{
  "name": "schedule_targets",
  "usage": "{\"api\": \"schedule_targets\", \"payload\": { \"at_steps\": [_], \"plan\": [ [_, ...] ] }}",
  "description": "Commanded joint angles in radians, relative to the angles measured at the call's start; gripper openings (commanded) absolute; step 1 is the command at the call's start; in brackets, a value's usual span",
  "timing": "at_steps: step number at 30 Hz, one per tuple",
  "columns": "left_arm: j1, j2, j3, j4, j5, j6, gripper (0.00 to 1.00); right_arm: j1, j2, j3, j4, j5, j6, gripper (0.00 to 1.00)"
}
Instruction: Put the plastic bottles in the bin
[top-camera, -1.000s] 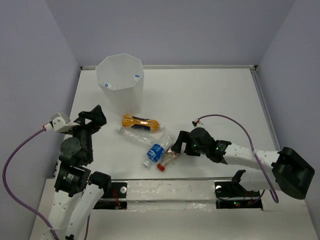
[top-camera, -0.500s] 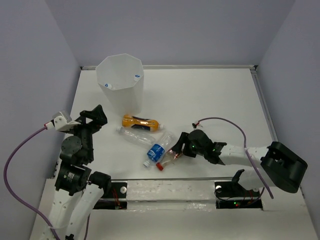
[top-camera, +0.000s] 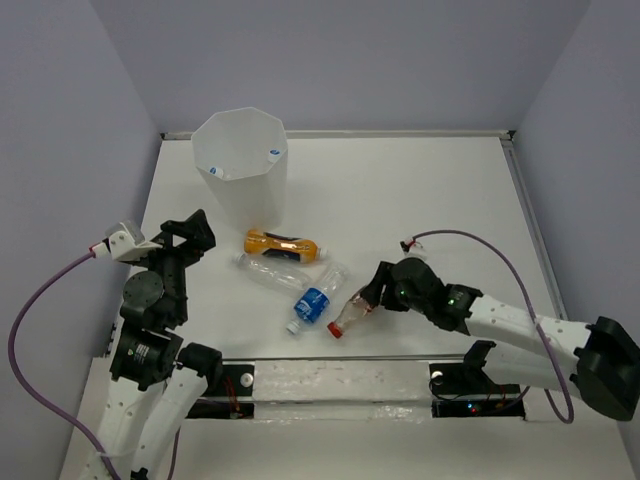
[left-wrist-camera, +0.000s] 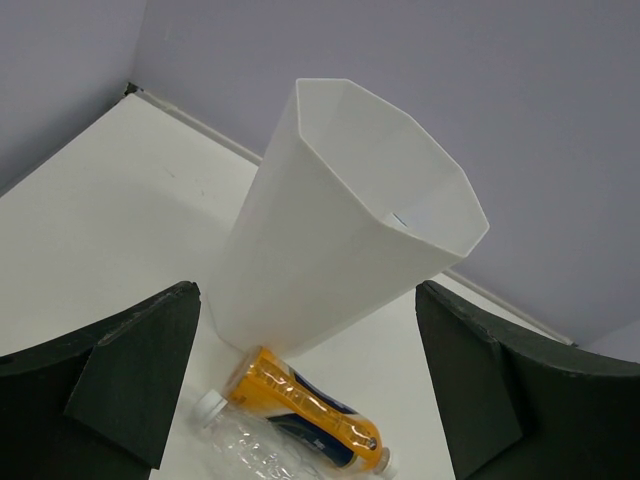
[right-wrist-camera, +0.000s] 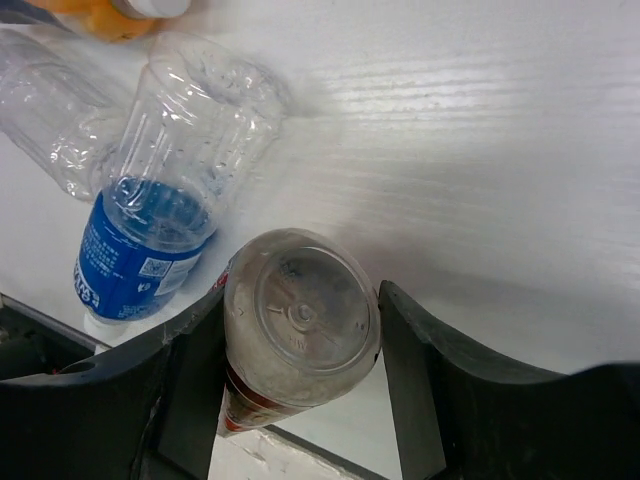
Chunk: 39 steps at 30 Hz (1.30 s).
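Top view: the right gripper (top-camera: 374, 296) pinches the clear red-capped plastic bottle (top-camera: 348, 314) at lower middle, near the white table's (top-camera: 430, 200) front edge. The tall white bin (top-camera: 245, 200) stands at upper left, with open table to its right.

Left wrist view: the left gripper (left-wrist-camera: 305, 300) is spread wide and holds nothing.

Right wrist view: the round bottle might slip out when lifted.

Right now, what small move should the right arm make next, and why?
Probably a short lift straight up. The right gripper has its fingers on both sides of the red-capped bottle, apparently closed on it, and the bottle is close beside the blue-label bottle. Rising first should clear that neighbour before carrying toward the bin at the far left.
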Motion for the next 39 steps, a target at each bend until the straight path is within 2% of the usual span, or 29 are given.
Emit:
{"api": "schedule_targets", "payload": {
  "at_steps": [1,3,6,10,13,14,16,20,26,27,28,29,30,31,32,33,35,38,39],
  "plan": [
    [0.005,-0.001,-0.003,0.055,0.01,0.016,0.99,0.01,-0.154,0.205,-0.27,0.116,-0.217,0.44],
    [0.005,-0.005,-0.003,0.055,0.015,0.016,0.99,0.01,-0.182,0.286,-0.322,0.105,-0.339,0.44],
    [0.005,-0.01,-0.003,0.057,0.019,0.015,0.99,0.01,-0.155,0.46,-0.305,0.059,-0.471,0.44],
    [0.005,-0.025,-0.003,0.057,0.019,0.015,0.99,0.01,-0.022,0.659,-0.132,0.039,-0.636,0.44],
    [0.004,-0.039,-0.005,0.052,0.016,0.016,0.99,0.01,0.071,0.823,0.058,0.007,-0.773,0.44],
    [0.004,-0.047,-0.006,0.05,0.016,0.016,0.99,0.01,0.141,0.918,0.139,0.005,-0.846,0.44],
    [-0.004,-0.056,-0.006,0.049,0.016,0.016,0.99,0.01,0.225,1.033,0.176,0.001,-0.903,0.44],
    [-0.016,-0.074,-0.005,0.049,0.01,0.018,0.99,0.01,0.498,1.296,0.258,-0.009,-1.073,0.44],
    [-0.041,-0.074,-0.005,0.049,0.005,0.021,0.99,0.01,0.837,1.645,0.361,0.162,-1.262,0.44],
    [-0.044,-0.073,-0.005,0.049,0.005,0.022,0.99,0.01,0.926,1.69,0.364,0.165,-1.269,0.46],
    [-0.045,-0.073,-0.006,0.049,0.004,0.022,0.99,0.01,0.971,1.737,0.367,0.151,-1.273,0.55],
    [-0.045,-0.071,-0.005,0.049,0.002,0.022,0.99,0.01,1.015,1.838,0.364,0.144,-1.281,0.66],
    [-0.045,-0.071,-0.006,0.049,0.002,0.022,0.99,0.01,1.061,1.898,0.347,0.14,-1.296,0.87],
    [-0.047,-0.071,-0.006,0.047,0.001,0.024,0.99,0.01,1.104,1.963,0.312,0.145,-1.302,0.96],
    [-0.047,-0.073,-0.008,0.047,-0.001,0.024,0.99,0.01,1.156,2.021,0.271,0.15,-1.298,1.0],
    [-0.047,-0.077,-0.008,0.044,-0.002,0.024,0.99,0.01,1.154,2.044,0.223,0.15,-1.28,1.0],
    [-0.047,-0.082,-0.006,0.044,-0.005,0.024,0.99,0.01,1.067,1.968,0.233,0.139,-1.244,1.0],
    [-0.048,-0.082,-0.006,0.044,-0.002,0.024,0.99,0.01,0.935,1.755,0.238,0.137,-1.16,1.0],
    [-0.047,-0.083,-0.006,0.044,-0.002,0.022,0.99,0.01,0.828,1.685,0.238,0.142,-1.102,0.98]
  ]
}}
